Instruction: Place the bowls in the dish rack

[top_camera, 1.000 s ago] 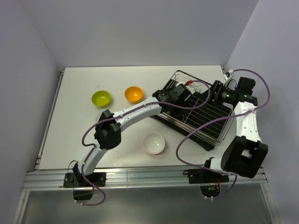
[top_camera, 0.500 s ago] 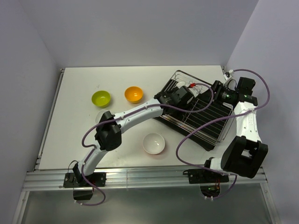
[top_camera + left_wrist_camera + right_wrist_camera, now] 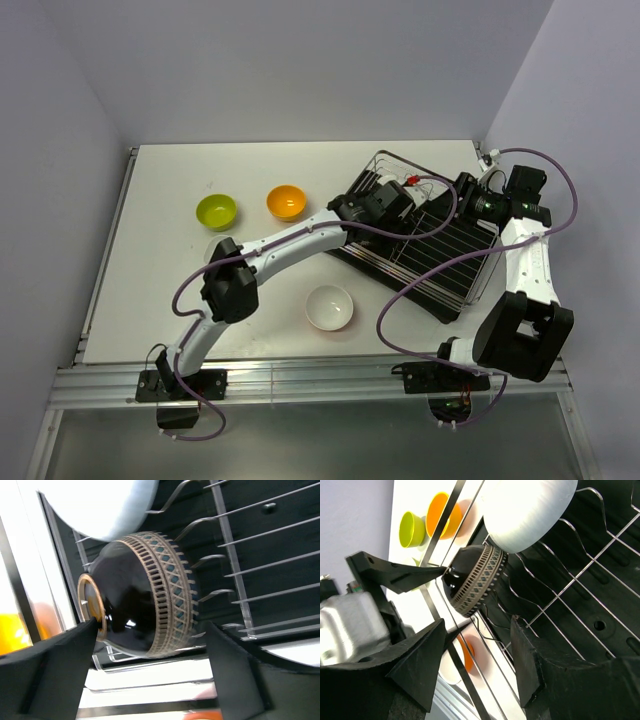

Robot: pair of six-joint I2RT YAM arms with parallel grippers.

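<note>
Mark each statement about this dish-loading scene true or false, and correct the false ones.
1. The dark patterned bowl lies on its side in the rack. True.
2. The orange bowl is in the rack. False: it stands on the table, beside the green bowl.
3. A white bowl sits in the rack next to the dark patterned bowl. True.
4. The right tool holds a bowl. False: it is open and empty.
</note>
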